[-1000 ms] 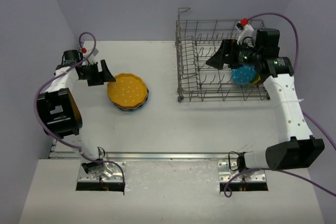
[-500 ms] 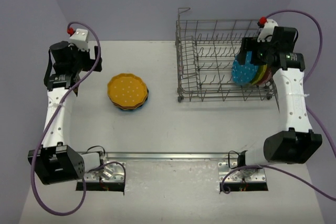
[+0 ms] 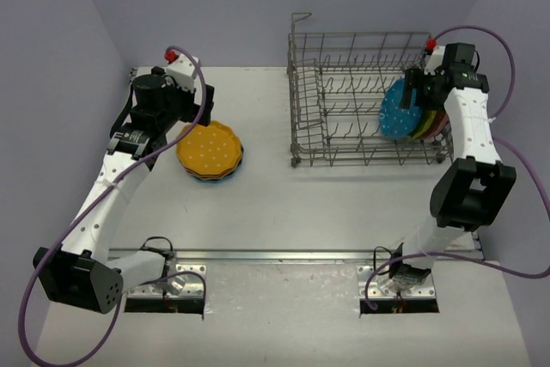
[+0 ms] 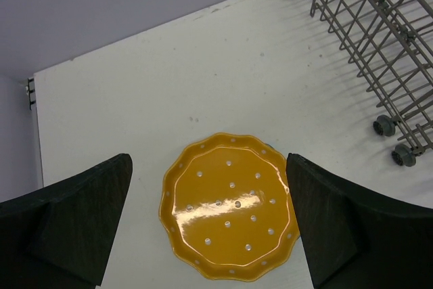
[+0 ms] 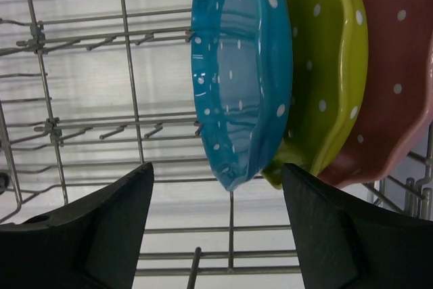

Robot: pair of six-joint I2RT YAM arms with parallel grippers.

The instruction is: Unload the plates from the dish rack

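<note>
A grey wire dish rack (image 3: 344, 109) stands at the back right. At its right end a teal-blue plate (image 3: 398, 113) stands on edge, with a yellow-green plate (image 5: 325, 65) and a pink plate (image 5: 399, 65) behind it. My right gripper (image 5: 216, 228) is open above the teal plate (image 5: 237, 72), its rim between the jaws without touching. An orange-yellow plate (image 3: 207, 147) tops a small stack on the table at the left. My left gripper (image 4: 210, 228) is open and empty above that plate (image 4: 230, 208).
The rack's wheeled feet (image 4: 396, 147) and near side show at the right of the left wrist view. Purple walls close the table at the back and sides. The rack's upright tines (image 5: 128, 65) stand left of the teal plate.
My left arm has risen from beside the orange-yellow plate stack to above it. My right gripper has come round from the rack's middle to its right end, above the teal plate.
</note>
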